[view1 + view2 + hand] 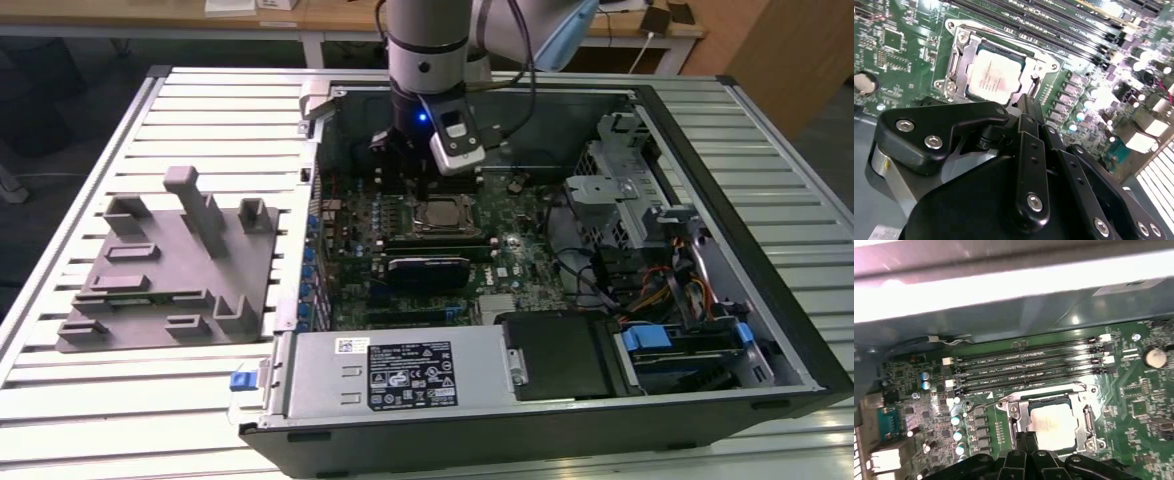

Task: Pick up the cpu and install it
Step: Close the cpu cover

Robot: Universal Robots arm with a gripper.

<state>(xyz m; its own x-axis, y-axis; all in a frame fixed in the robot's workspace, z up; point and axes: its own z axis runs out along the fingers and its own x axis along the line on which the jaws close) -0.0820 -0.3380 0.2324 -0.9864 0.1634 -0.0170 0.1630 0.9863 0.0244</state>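
1. In the exterior view an open computer case [787, 330] lay on a slatted metal tabletop [80, 400], with a grey moulded tray [147, 280] beside it toward the exterior view's left
2. The cpu [442, 213] sat flat inside its socket on the green motherboard [521, 250], its silvery top facing up
3. Both wrist views showed the cpu [994, 77] [1054, 426] ringed by the metal socket frame [954, 65] [1086, 415], which lay around its edges
4. The arm reached down into the case, and the claw [416, 190] hung just above the board, close by the cpu
5. In both wrist views the claw [1025, 102] [1026, 437] had its fingers pressed together with nothing between them, their tips just beside one edge of the socket frame
6. Whether the tips touched the frame could not be told
7. Four long memory slots [1029, 367] ran along the far side of the socket
8. A round coin battery [1155, 356] sat on the board, well apart from the cpu
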